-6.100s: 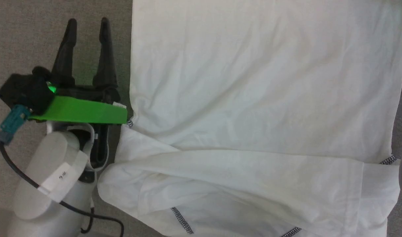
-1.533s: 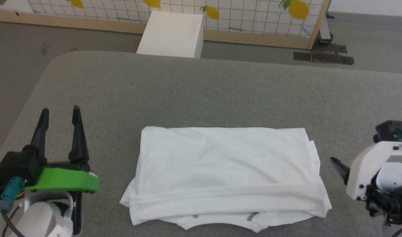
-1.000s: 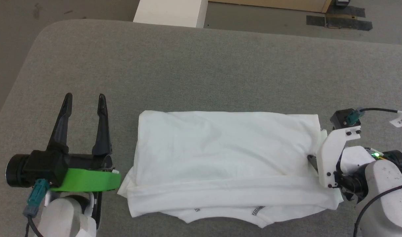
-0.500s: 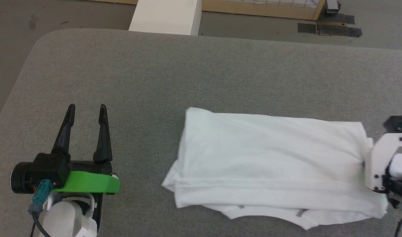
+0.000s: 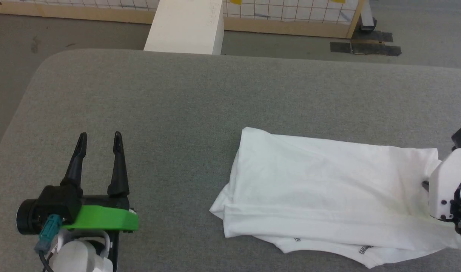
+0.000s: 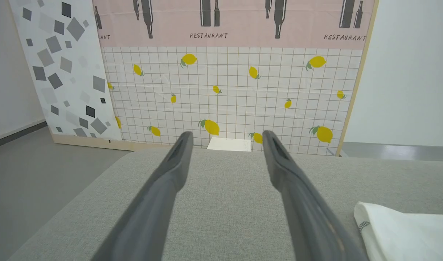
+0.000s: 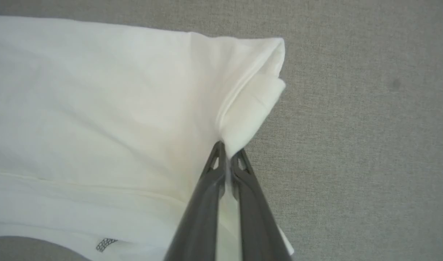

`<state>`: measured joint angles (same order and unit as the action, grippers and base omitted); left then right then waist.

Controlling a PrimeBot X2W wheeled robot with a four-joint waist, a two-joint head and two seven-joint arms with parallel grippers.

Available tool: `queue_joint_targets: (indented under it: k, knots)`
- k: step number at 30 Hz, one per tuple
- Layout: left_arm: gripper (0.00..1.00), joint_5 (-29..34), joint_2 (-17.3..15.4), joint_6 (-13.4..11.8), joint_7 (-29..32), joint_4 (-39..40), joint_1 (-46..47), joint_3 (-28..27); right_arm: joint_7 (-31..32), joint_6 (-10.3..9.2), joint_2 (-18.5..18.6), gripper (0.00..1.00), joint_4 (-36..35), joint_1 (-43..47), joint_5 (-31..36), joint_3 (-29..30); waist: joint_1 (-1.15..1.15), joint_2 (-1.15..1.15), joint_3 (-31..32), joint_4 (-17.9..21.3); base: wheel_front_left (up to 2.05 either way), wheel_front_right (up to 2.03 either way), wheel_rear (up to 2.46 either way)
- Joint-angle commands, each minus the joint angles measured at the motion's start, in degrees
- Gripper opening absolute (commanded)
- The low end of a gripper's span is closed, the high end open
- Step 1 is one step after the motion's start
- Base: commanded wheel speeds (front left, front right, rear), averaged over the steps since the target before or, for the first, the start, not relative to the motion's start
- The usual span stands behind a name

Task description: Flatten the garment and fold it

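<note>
**Grey table, folded shirt pinched at its right end**

The grey cloth-covered table [image 5: 170, 94] has a rounded far-left corner. Beyond its far edge a white box [image 5: 185, 26] stands on the floor before a screen printed with lemons [image 6: 243, 90]. The shirt [image 5: 328, 181] lies on the right half of the table, close to the near edge. It is folded into a long band that runs left to right. A lower layer with dark stitched seams sticks out along its near side.

The right hand [image 7: 228, 148] is closed tight on the shirt's right end, at the table's right side. The wrist view shows several layers of cloth squeezed between the fingers, with a folded corner puckering just past the tips. Gripping the very end looks meant to let that end be carried over toward the left for one more fold, or to pull the band straight.

The left hand [image 5: 100, 135] is wide open and holds nothing. It sits over bare table near the left of the near edge, fingers pointing at the far edge. It is well apart from the shirt's left end, seemingly kept clear of the cloth.
</note>
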<state>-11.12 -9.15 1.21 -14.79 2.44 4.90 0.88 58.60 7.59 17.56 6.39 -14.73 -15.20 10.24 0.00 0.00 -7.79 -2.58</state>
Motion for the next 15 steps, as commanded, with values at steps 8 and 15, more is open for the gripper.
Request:
queue_joint_targets:
  k: [8, 15]
  knots:
    - [1.00, 1.4, 1.4, 1.3, -0.2, 0.5, -2.0, -0.9, 3.2, -0.10, -2.9, 0.00, -13.7, 2.3, -8.0, -10.9, 0.00, 0.00, 1.1, -0.8, 0.00, 0.00, 0.00]
    - [1.00, 1.9, 2.3, 2.6, -0.2, -0.1, -1.3, -0.7, -1.7, -0.10, -10.4, 0.00, -9.2, -2.8, -8.9, -20.6, 0.00, 0.00, 0.0, -4.2, 0.00, 0.00, 0.00]
